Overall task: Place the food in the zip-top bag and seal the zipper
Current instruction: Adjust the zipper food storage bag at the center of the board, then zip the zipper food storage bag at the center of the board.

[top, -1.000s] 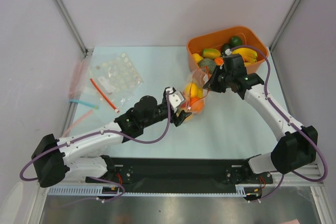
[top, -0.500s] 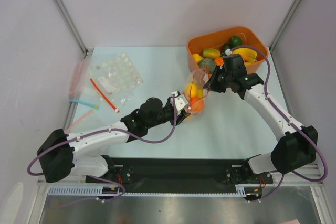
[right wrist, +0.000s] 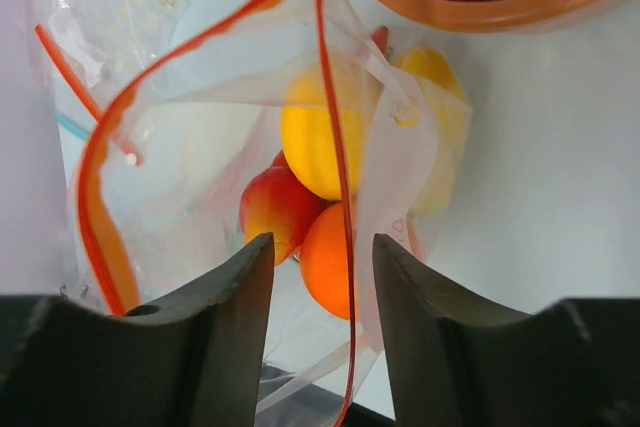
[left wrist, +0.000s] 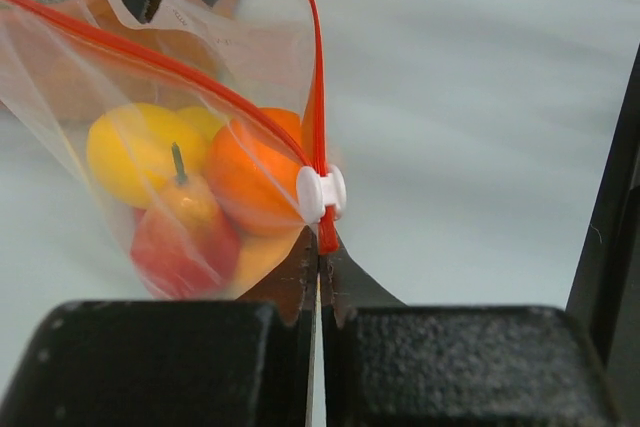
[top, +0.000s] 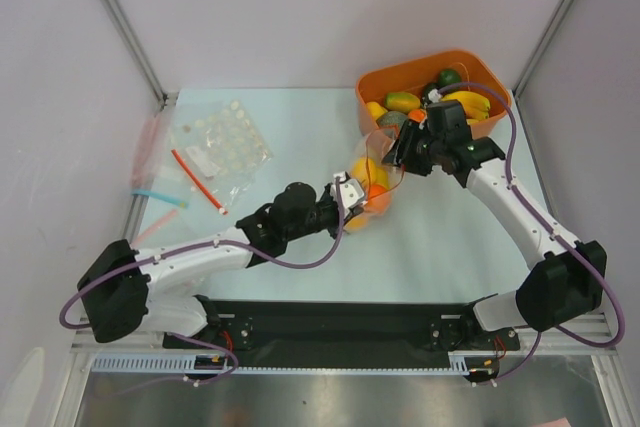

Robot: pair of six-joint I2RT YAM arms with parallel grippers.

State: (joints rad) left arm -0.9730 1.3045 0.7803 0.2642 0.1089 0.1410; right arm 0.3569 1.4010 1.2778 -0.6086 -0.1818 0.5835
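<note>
Now left fingers (left wrist: 180,367) closed on zipper (left wrist: 318,97) end, right fingers (right wrist: 215,347) newly parted

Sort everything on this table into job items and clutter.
Job: zip-top bag, its zipper, toy food inside it, more toy food in the orange tub.
Lying about: spare clear bags at the left, a red strip, a blue strip.
</note>
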